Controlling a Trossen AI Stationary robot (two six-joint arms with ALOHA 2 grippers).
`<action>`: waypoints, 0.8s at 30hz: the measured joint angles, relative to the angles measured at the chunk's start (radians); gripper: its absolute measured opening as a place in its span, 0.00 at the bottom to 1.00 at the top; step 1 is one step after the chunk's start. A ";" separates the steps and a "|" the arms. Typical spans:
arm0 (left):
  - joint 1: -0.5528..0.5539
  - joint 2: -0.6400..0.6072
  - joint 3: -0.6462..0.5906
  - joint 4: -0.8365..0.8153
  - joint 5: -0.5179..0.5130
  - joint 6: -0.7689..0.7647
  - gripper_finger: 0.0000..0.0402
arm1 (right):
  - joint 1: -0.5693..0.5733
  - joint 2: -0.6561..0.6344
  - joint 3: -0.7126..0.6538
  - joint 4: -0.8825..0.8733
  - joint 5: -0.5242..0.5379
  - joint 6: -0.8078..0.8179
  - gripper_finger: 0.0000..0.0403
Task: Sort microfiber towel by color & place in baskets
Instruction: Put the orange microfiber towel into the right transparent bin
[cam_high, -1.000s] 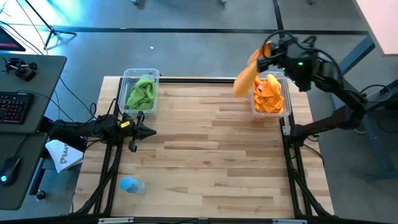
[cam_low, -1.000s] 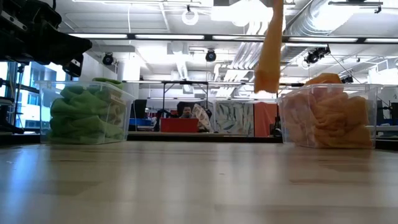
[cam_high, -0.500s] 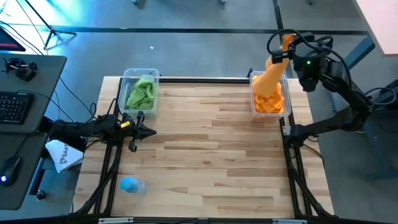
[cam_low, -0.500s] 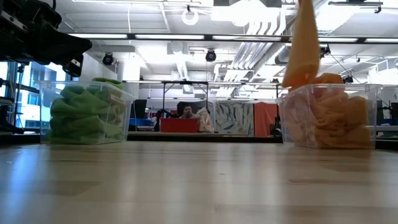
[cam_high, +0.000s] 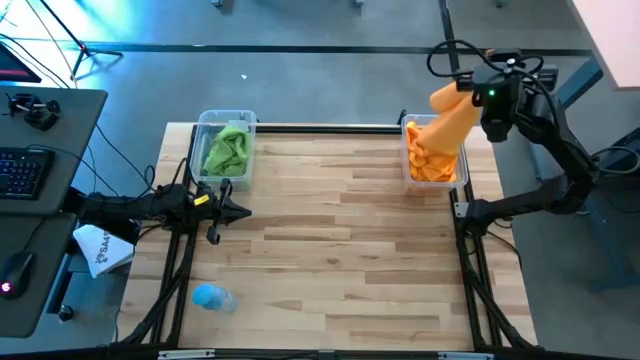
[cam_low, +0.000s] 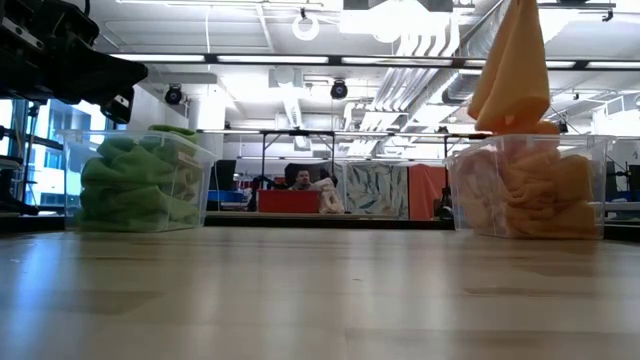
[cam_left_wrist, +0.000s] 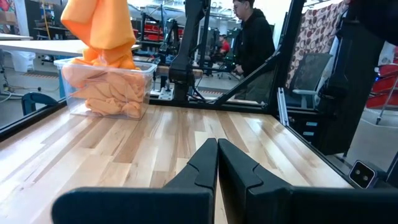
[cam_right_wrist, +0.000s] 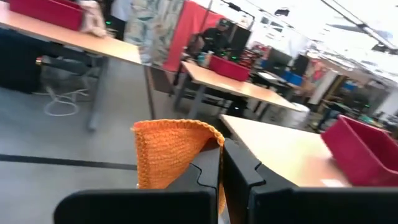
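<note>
High view: the right gripper (cam_high: 478, 93) is hanging above the orange basket (cam_high: 434, 152) at the table's (cam_high: 340, 260) far right corner, fingers clamped on an orange towel (cam_high: 448, 122) that is draping down over the basket's heap of orange towels. The green basket (cam_high: 226, 145) is sitting well apart from the orange basket, at the far left corner, holding green towels (cam_high: 229, 151). The left gripper (cam_high: 240, 211) is waiting just short of the green basket, fingers together, holding nothing. A pale blue bottle (cam_high: 212, 297) is lying on the table's near left edge, far from the orange basket; a keyboard (cam_high: 22, 172) and mouse (cam_high: 12, 276) are sitting on a desk off the table – nothing is blocking the wood between the baskets.

Low view: the orange towel (cam_low: 514, 68) is dangling with its lower edge about at the rim of the orange basket (cam_low: 527, 186). The green basket (cam_low: 137, 182) is standing far to the other side. Tables and a red bin (cam_low: 288, 201) are showing in the room behind.

Left wrist view: the left gripper (cam_left_wrist: 217, 155) is pointing across bare table toward the orange basket (cam_left_wrist: 106, 88), pads touching; the towel (cam_left_wrist: 99, 26) is hanging over it. A person in dark clothes (cam_left_wrist: 254, 42) is standing beyond the table.

Right wrist view: the right gripper (cam_right_wrist: 221, 152) is pinching the orange towel's (cam_right_wrist: 166, 158) folded edge – floor and desks are showing beyond.
</note>
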 joint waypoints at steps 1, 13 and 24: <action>0.000 0.000 0.000 0.000 0.000 0.000 0.00 | -0.009 0.000 0.000 0.000 0.006 0.000 0.00; 0.000 0.000 0.000 0.000 0.000 0.000 0.00 | -0.084 -0.001 -0.044 -0.023 -0.454 0.102 0.00; 0.000 0.000 0.000 0.000 0.000 0.000 0.00 | -0.167 0.000 -0.289 -0.297 -0.792 0.382 0.00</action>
